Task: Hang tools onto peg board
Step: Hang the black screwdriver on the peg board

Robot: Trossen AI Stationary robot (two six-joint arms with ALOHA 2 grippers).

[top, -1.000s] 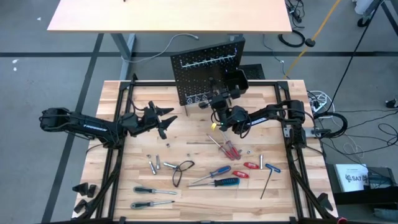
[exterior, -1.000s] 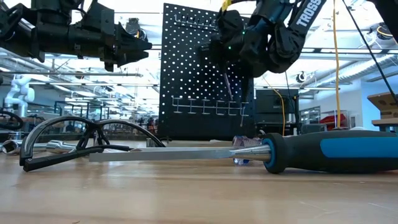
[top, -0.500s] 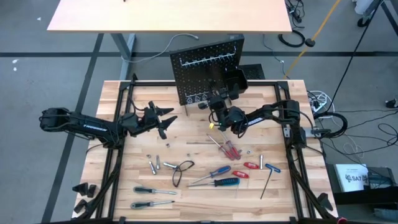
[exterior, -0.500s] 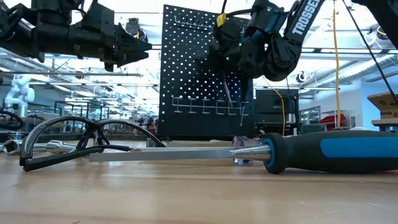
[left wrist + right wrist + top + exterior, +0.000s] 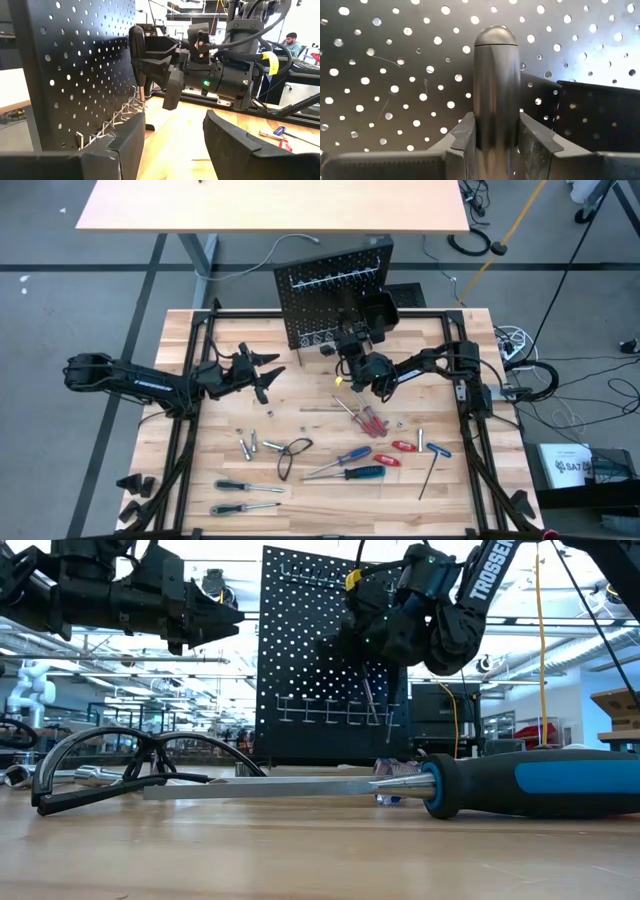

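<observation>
The black peg board [image 5: 335, 305] stands upright at the table's far edge, with rows of metal hooks [image 5: 330, 712] and a small black bin [image 5: 380, 310]. My right gripper [image 5: 350, 358] is right in front of the board, shut on a black-handled screwdriver [image 5: 136, 47]. The screwdriver's thin shaft [image 5: 370, 700] points down toward the lower row of hooks. My left gripper [image 5: 268, 373] is open and empty, raised above the table's left part. Other tools [image 5: 355, 452] lie flat on the tabletop. My right gripper pinches the screwdriver's black handle [image 5: 495, 100] between its two fingers, which lie across it. The handle's rounded end [image 5: 495, 35] stands above the fingers. The fingers come level from the table's near side, facing the board. The screwdriver is about upright, clear of the table.
Red-handled screwdrivers [image 5: 370, 420], blue-handled screwdrivers [image 5: 360, 473], a hex key [image 5: 430, 475], silver bits [image 5: 248, 446] and black safety glasses [image 5: 292, 455] lie on the table's near half. A big blue-and-black screwdriver [image 5: 520, 785] lies close to the low camera. A person [image 5: 291, 42] sits in the room beyond.
My right gripper has come down a little, in front of the peg board. It has tipped slightly, and the screwdriver's shaft has come lower toward the bottom row of hooks. It has stayed shut on the handle.
</observation>
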